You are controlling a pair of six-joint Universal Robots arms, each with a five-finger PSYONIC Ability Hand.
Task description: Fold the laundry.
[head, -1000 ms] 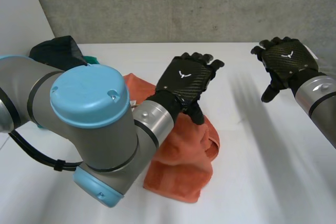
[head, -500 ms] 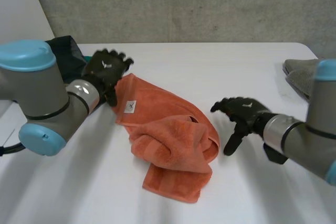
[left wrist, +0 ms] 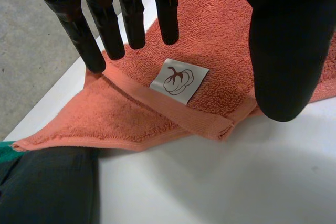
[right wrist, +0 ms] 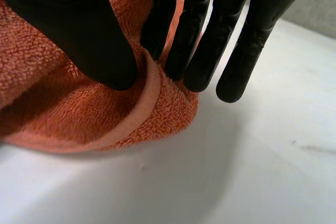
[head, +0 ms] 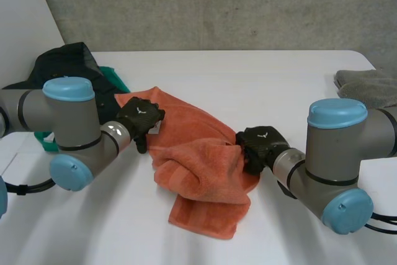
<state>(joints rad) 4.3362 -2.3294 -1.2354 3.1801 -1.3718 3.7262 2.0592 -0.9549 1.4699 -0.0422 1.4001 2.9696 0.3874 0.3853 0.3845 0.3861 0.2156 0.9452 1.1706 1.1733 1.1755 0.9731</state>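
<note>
Soft and limp, the rumpled orange terry towel (head: 205, 178) lies mid white counter (head: 279, 79), its right hem pinched between thumb and fingers of the right robot hand (head: 257, 146), while farther left the left robot hand (head: 139, 117) hovers open-fingered over the labelled corner, probably the surest hold.
</note>
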